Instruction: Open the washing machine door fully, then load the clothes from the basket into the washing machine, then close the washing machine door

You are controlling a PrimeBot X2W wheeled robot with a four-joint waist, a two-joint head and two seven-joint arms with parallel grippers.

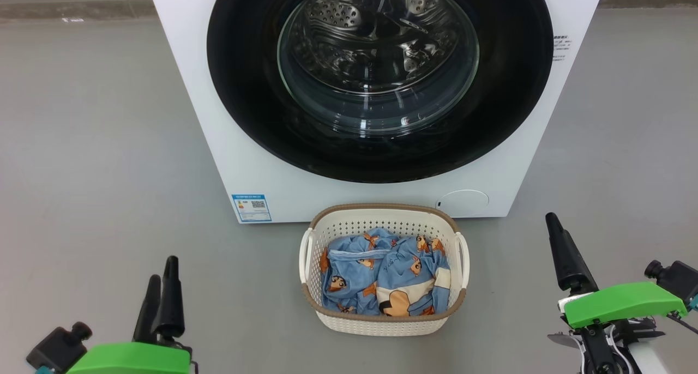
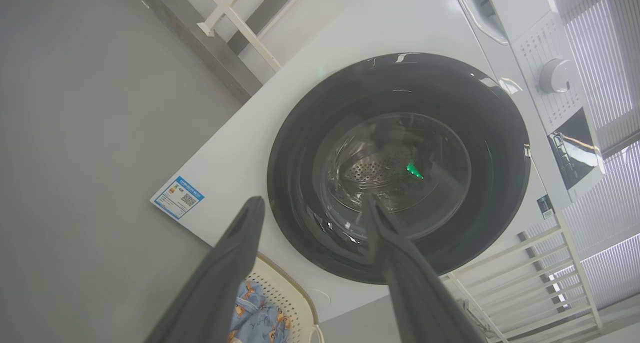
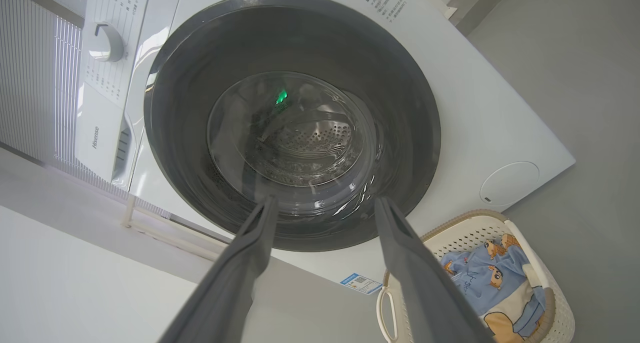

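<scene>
Washing machine (image 1: 229, 118) stands on grey floor (image 1: 82, 172). Round black door (image 1: 245, 90) shut flush against white front; steel drum seen through glass. Basket (image 1: 381, 207) on floor just before machine's lower front edge, under door's bottom rim. Clothes (image 1: 381, 276) heaped inside, below brown rim. Left pincer (image 2: 312, 202) low at left, fingers apart, holding nothing. Right pincer (image 3: 326, 202) low at right, fingers apart, likewise holding nothing. Both well apart from basket handles, with wide floor between basket and each pincer.
</scene>
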